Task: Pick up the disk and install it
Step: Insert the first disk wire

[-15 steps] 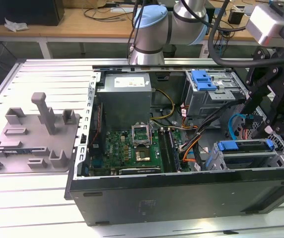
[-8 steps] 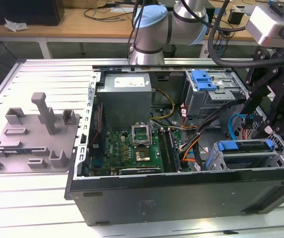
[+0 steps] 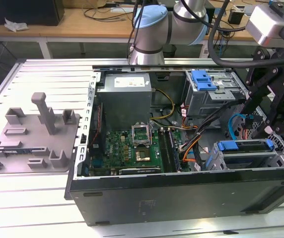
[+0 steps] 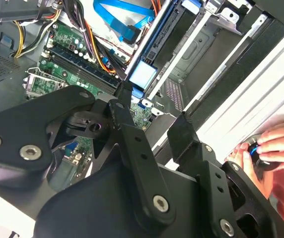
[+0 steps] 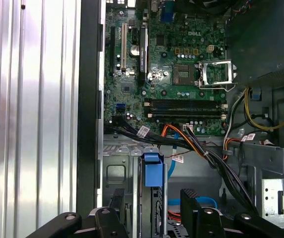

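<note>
The disk (image 3: pixel 245 146) stands on its edge in the drive cage at the corner of the open computer case (image 3: pixel 181 196), on the exterior view's right. Its blue carrier edge points up.

In the first wrist view this blue edge (image 5: pixel 153 169) lies just ahead of the gripper (image 5: pixel 153 194), in line with the gap between the two black fingers (image 5: pixel 189 197). The jaws are spread apart and hold nothing. I cannot tell if the fingers touch the cage.

The second wrist view adds a person's hand (image 4: pixel 271 146) on the ribbed metal table (image 4: pixel 261 74), just outside the case wall, closed around a small round thing. The exterior view adds a bare blue bracket (image 3: pixel 204 79) on the upper cage, and a grey fixture plate (image 3: pixel 33 134) on the table, on the exterior view's left, just beside the case.

The grey power supply box (image 3: pixel 127 96) has a white sticker, and the cables (image 5: pixel 191 144) have small white tags. Their print is too small to read.

The disk's cage sits close to the case rim. The orange and black cables pass just beside it, between the cage and the motherboard (image 5: pixel 172 74). The case is open on its upper side.
</note>
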